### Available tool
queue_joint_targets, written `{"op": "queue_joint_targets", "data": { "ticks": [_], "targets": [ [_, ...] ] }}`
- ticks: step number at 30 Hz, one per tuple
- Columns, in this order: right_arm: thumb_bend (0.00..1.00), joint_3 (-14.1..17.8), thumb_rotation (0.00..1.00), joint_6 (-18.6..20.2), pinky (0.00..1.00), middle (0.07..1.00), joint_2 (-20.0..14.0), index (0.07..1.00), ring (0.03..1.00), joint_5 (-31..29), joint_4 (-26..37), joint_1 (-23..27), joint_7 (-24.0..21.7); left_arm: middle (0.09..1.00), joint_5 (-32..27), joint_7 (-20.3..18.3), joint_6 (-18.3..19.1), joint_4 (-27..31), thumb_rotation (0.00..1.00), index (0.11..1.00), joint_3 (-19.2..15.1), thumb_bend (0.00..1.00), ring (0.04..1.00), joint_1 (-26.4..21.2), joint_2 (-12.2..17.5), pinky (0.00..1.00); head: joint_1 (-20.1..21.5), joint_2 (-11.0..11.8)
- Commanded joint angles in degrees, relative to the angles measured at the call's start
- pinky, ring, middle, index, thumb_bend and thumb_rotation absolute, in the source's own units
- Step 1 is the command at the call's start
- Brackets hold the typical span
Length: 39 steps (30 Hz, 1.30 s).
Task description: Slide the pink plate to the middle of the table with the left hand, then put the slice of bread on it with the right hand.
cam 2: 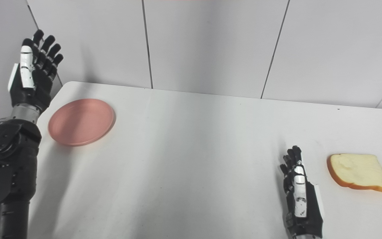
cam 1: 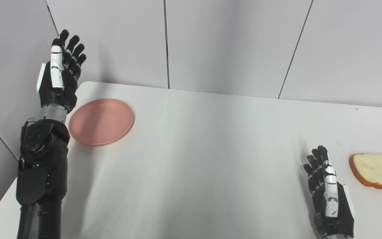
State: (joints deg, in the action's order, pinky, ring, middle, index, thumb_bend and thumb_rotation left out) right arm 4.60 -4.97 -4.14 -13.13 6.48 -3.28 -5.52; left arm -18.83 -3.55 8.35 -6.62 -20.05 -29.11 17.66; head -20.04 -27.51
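The pink plate (cam 1: 101,121) lies flat on the white table (cam 1: 204,159) near the table's far left corner, empty, with its rim turned up all round. The left hand (cam 1: 60,74) is raised above the table's left edge, just to the left of the pink plate and beyond its near rim, fingers (cam 1: 73,49) stretched upward and spread a little apart, holding nothing; it does not touch the pink plate. Its dark forearm (cam 1: 41,172) comes up along the table's left edge, on the near-left side of the pink plate.

The slice of bread (cam 2: 358,172) lies flat far across the table to the right of the pink plate, close to the table's right edge, pale crumb upward with an orange-brown crust along its left and near sides. The right hand (cam 2: 300,199) is low over the table just to the left of the slice, well apart from the pink plate, its fingers straight and lying close side by side, pointing away from the robot, empty. A narrow strip of bare table shows between this hand and the slice. Grey panelled walls (cam 1: 230,43) stand behind the table
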Motion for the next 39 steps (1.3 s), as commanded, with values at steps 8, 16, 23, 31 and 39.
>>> {"op": "queue_joint_targets", "data": {
  "ticks": [8,16,23,31,39],
  "targets": [
    [0.33,-0.09,1.00,0.12,1.00,1.000,1.51,1.000,1.000,-0.31,-2.51,-2.14,0.19,0.976,-4.24,-3.47,-5.54,-10.76,1.00,0.981,-4.08,0.46,0.996,-3.53,6.56,1.00,-0.19,0.09],
    [0.32,0.09,1.00,-0.08,1.00,1.000,1.26,1.000,1.000,-0.91,-2.61,-2.24,-0.30,0.964,-5.32,-4.27,-7.30,-15.44,1.00,0.971,-5.66,0.45,0.966,-2.80,7.59,0.98,-1.78,0.46],
    [0.35,0.00,1.00,-0.66,1.00,1.000,0.81,1.000,1.000,-0.70,-2.90,-2.32,-0.92,0.969,-5.03,-5.25,-10.27,-20.07,1.00,0.966,-5.65,0.46,0.974,-2.73,7.99,0.99,-1.28,0.17],
    [0.33,0.09,1.00,-0.22,1.00,1.000,0.93,1.000,1.000,-0.37,-1.95,-2.67,-0.44,0.962,-3.92,-5.17,-11.42,-23.96,1.00,0.973,-4.68,0.44,0.975,-2.22,7.87,0.99,-1.26,-0.40],
    [0.32,0.29,1.00,-0.68,1.00,1.000,0.89,1.000,1.000,-0.80,-2.03,-2.62,-0.60,0.961,-3.97,-4.69,-10.65,-25.90,1.00,0.976,-4.75,0.45,0.972,-1.67,7.04,1.00,-1.43,-0.64]
  ]
}}
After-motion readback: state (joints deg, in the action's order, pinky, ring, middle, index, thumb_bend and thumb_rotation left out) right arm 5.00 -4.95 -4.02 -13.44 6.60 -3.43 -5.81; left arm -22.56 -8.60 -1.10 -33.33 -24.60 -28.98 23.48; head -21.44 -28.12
